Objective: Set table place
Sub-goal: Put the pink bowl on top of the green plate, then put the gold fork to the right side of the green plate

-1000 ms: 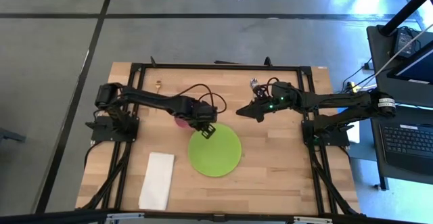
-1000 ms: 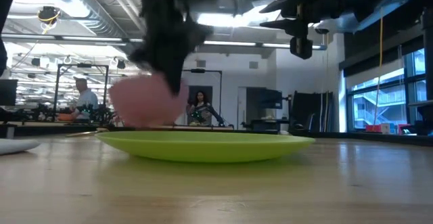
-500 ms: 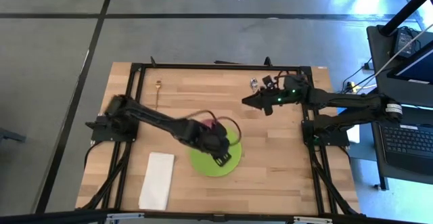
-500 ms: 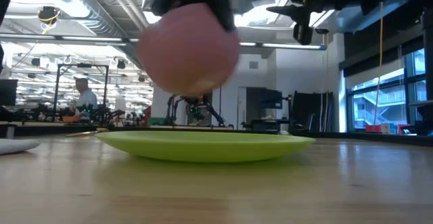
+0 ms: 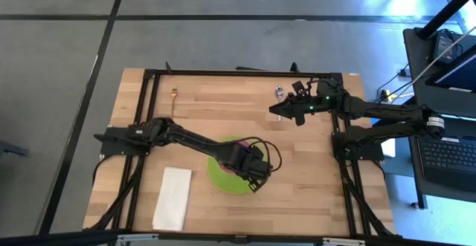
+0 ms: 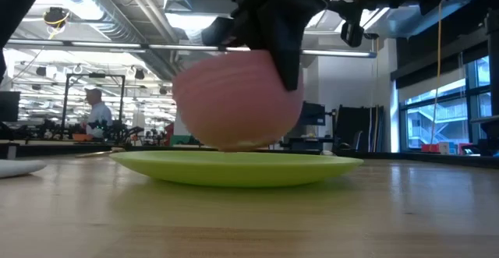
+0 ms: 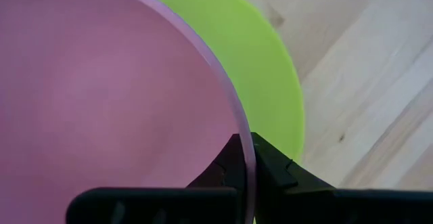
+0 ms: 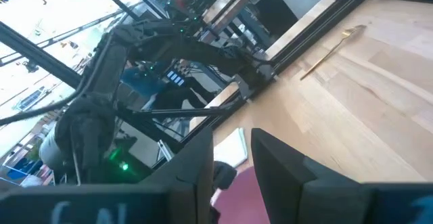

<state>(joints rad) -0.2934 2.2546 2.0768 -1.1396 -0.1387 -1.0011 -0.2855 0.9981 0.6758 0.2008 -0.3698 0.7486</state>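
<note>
The lime-green plate (image 5: 220, 175) lies on the wooden table (image 5: 312, 186). My left gripper (image 5: 250, 172) is over the plate, shut on the pink bowl (image 6: 234, 98), whose underside is level with the plate's top (image 6: 234, 168); I cannot tell whether they touch. My right gripper (image 5: 274, 111) is open and empty above the far part of the table, next to the silver spoon (image 5: 279, 92). The slim gold-tipped utensil (image 5: 173, 97) lies at the far left and also shows in the right wrist view (image 8: 333, 47). My left gripper holds the pink bowl by its rim (image 7: 238, 130), one finger inside the bowl and one outside. The fingers come from above, pointing down. The bowl stays upright, its opening up, over the middle of the green plate.
A white folded napkin (image 5: 172, 198) lies near the front left of the table. A black metal frame (image 5: 238, 73) and both arm bases border the table. Bare wood lies to the right of the plate (image 5: 305, 172).
My left gripper has carried the pink bowl from just above the plate's far left edge up and toward the near right, then down over the plate's middle. My right gripper has drifted a little toward the table's far edge.
</note>
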